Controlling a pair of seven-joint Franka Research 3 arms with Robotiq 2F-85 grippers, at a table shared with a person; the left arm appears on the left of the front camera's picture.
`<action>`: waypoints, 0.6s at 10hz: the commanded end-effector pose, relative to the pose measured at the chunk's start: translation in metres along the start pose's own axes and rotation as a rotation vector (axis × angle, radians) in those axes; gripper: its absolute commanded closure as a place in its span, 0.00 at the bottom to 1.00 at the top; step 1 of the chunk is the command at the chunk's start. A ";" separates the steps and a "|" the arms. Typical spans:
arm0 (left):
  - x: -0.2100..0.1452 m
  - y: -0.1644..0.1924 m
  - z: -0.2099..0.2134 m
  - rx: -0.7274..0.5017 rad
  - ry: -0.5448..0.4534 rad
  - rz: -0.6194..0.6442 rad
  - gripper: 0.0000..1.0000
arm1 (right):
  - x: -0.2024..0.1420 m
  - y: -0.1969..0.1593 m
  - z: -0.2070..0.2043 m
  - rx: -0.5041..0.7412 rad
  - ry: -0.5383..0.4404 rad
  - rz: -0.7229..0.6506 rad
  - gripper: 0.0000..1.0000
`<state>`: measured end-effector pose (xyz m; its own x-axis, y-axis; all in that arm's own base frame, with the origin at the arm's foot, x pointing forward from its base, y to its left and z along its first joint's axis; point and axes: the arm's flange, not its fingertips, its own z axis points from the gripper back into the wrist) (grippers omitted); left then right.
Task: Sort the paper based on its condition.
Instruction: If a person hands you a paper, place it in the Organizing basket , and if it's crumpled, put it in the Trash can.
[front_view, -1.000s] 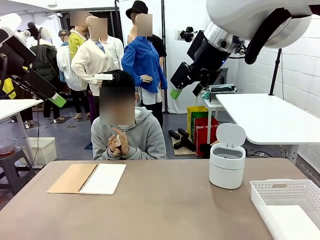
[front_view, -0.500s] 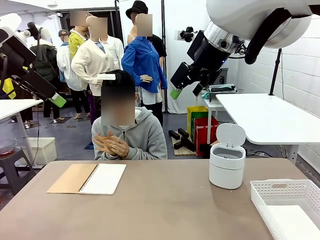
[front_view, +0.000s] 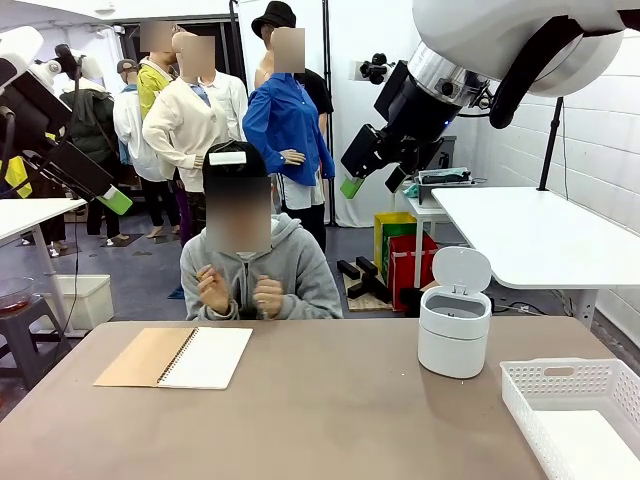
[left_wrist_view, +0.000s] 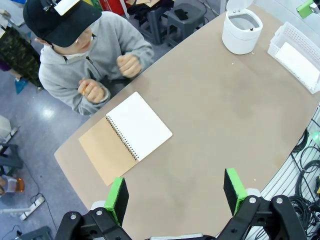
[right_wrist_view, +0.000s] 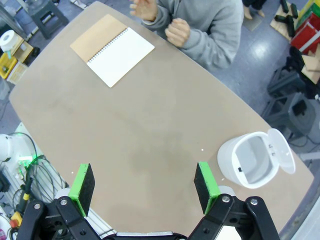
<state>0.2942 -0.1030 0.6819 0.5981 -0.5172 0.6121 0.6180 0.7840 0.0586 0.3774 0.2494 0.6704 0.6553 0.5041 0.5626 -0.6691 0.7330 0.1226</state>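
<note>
Both arms hung high over the table, left gripper and right gripper with fingers spread wide, holding nothing. One flat sheet of paper lay in the white basket, far right of the spiral notebook, nearer me than the open-lidded bin. Behind the notebook the person's hands were raised; whether they held paper, I couldn't tell. It looked like a wait between sheets. Next would come taking a sheet and judging crumpled or flat.

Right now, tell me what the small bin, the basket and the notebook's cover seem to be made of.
Small bin: likely plastic, smooth white with a soft sheen and a moulded flip lid.
Basket: probably rigid plastic, white, walls a moulded lattice of holes.
Notebook's cover: seemingly kraft card, matte brown, flat and thin, on a wire spiral.
</note>
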 end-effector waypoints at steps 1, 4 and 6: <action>0.000 0.000 0.000 0.001 0.000 0.000 0.00 | -0.001 -0.002 0.000 0.000 0.000 -0.004 0.00; 0.000 0.000 0.000 0.001 0.000 0.000 0.00 | -0.001 -0.002 0.000 0.000 0.000 -0.004 0.00; 0.000 0.000 0.000 0.001 0.000 0.000 0.00 | -0.001 -0.002 0.000 0.000 0.000 -0.004 0.00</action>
<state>0.2942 -0.1030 0.6819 0.5981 -0.5172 0.6121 0.6180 0.7840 0.0586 0.3774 0.2494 0.6704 0.6553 0.5041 0.5626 -0.6691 0.7330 0.1226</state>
